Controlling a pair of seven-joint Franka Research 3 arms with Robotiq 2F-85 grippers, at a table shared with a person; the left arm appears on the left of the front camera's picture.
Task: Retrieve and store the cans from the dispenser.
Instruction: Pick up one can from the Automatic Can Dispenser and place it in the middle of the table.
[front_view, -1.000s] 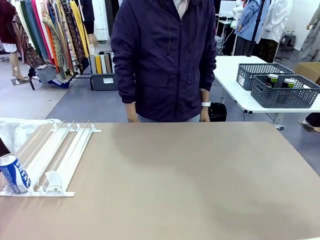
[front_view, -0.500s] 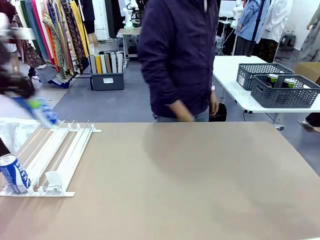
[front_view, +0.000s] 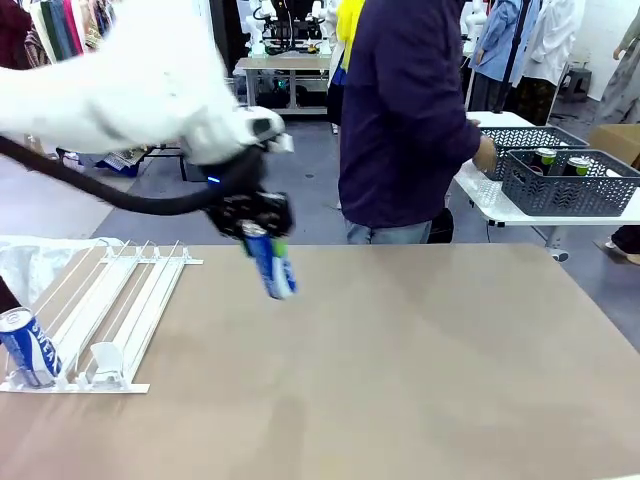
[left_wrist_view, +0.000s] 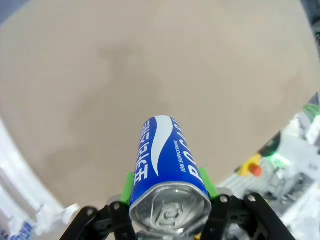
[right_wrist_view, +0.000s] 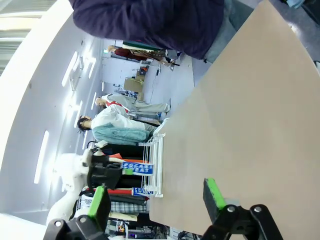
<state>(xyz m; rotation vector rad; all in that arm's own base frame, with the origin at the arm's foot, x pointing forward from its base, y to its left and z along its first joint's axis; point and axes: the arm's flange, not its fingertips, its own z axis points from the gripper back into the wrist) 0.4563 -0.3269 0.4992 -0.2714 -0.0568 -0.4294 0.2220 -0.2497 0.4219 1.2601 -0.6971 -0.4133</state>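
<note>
My left gripper (front_view: 257, 228) is shut on a blue can (front_view: 270, 263) with white lettering and holds it tilted in the air above the brown table, right of the dispenser (front_view: 115, 305). In the left wrist view this can (left_wrist_view: 161, 160) sits between the green pads (left_wrist_view: 129, 186), silver top toward the camera. A second blue can (front_view: 25, 346) rests at the dispenser's near left end. My right gripper (right_wrist_view: 156, 197) is open with nothing between its fingers. From that wrist I see the dispenser (right_wrist_view: 156, 162) and the held can (right_wrist_view: 136, 168) far off.
The person (front_view: 405, 110) stands at the far side, turned right, one hand at dark grey baskets (front_view: 568, 185) on a white side table. Those baskets hold dark cans with green tops. A crumpled white bag (front_view: 30, 262) lies behind the dispenser. The brown table (front_view: 420, 360) stretches right.
My left arm swung in from the far left with the blue can, to above the table right of the dispenser. The person stepped right and reached toward the baskets.
</note>
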